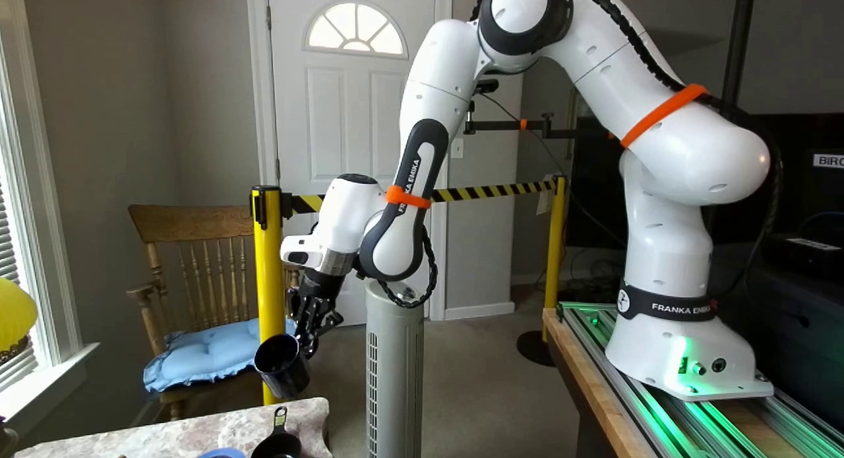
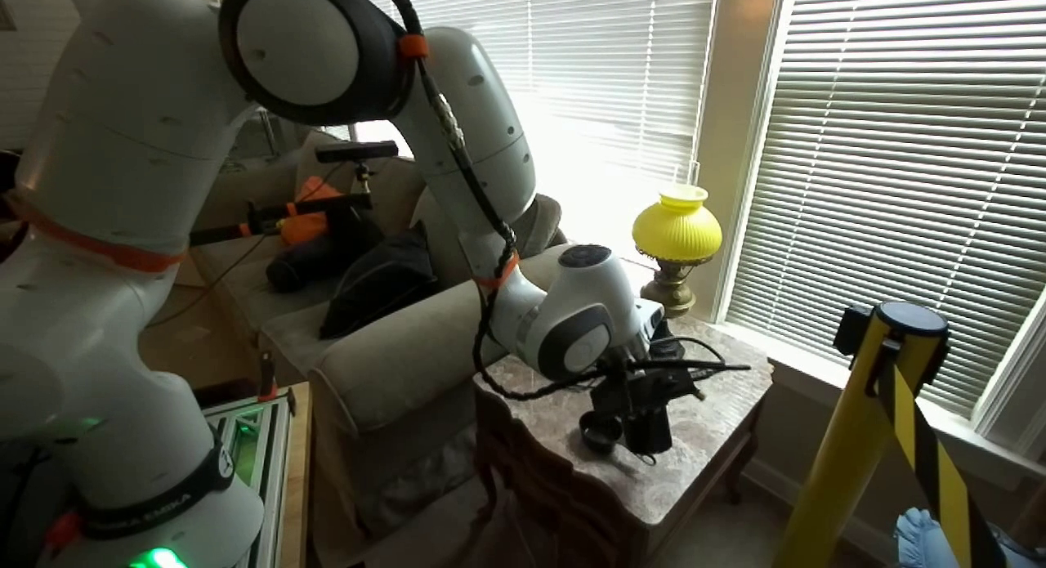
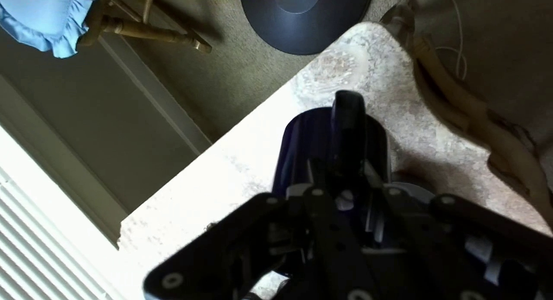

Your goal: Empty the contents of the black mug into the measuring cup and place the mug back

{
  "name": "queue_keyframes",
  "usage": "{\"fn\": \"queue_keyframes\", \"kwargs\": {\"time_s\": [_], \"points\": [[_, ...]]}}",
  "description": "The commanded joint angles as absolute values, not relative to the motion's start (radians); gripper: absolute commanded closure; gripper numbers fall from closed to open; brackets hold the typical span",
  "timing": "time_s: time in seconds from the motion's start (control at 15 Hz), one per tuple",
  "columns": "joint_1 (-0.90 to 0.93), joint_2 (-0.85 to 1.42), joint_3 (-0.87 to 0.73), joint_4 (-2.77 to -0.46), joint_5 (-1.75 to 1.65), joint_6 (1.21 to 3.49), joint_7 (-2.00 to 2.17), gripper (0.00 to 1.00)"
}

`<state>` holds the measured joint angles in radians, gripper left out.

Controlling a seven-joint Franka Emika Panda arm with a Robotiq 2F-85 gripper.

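The black mug [image 1: 283, 367] is held in the air by its handle [image 3: 349, 127], tilted, its open rim facing up and left in an exterior view. My gripper [image 1: 307, 336] is shut on the handle; its fingers also show in the wrist view [image 3: 341, 179]. The mug's inside is dark, so its contents cannot be made out. A black measuring cup [image 1: 277, 443] with a holed handle stands on the marbled table [image 2: 564, 404], below the mug. It also shows in an exterior view [image 2: 599, 431], left of the gripper. In the wrist view it is mostly hidden.
A blue round object [image 1: 223, 453] lies beside the measuring cup. A yellow lamp [image 2: 677, 225] stands at the table's far end. A yellow post [image 1: 268, 280] with striped tape, a wooden chair [image 1: 198, 230], a grey tower unit [image 1: 394, 366] and a sofa [image 2: 409, 355] are nearby.
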<state>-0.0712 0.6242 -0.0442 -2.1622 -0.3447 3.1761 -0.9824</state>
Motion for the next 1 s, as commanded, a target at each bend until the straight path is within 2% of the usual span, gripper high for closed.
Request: {"fn": "queue_keyframes", "kwargs": {"time_s": [0.0,0.93], "points": [[0.017,0.581,-0.101,-2.157,-0.416,3.080,-0.966,0.95],[0.083,0.580,-0.079,-2.028,-0.624,2.685,-1.039,0.95]]}}
